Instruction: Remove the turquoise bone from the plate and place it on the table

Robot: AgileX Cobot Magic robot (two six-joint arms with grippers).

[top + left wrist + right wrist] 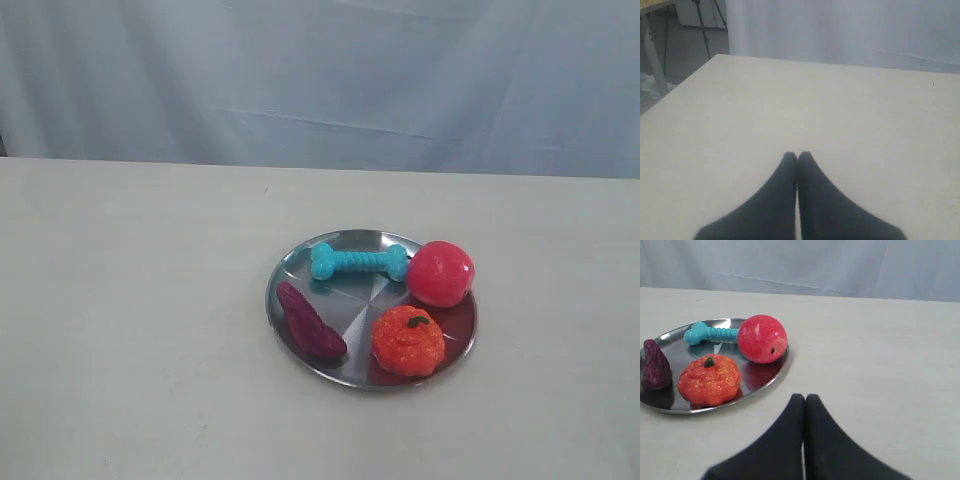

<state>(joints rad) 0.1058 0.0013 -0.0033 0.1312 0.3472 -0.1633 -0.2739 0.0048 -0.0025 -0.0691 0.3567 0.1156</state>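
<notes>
The turquoise bone [359, 262] lies across the far section of the round steel plate [296, 268], which rests on the off-white table [130, 300]. In the right wrist view the turquoise bone [710, 333] shows partly behind a red ball on the plate [771, 378]. My right gripper [804, 398] is shut with nothing in it, over bare table a short way from the plate's rim. My left gripper [797, 156] is shut and empty over bare table [840, 115], with the plate out of its view. Neither gripper appears in the exterior view.
On the plate with the bone sit a red ball [440, 273], an orange pumpkin toy [408, 340] and a dark purple toy [309, 321]. A grey-white curtain [320, 70] hangs behind the table. The left wrist view shows the table's edge [677, 87] with tripod legs beyond.
</notes>
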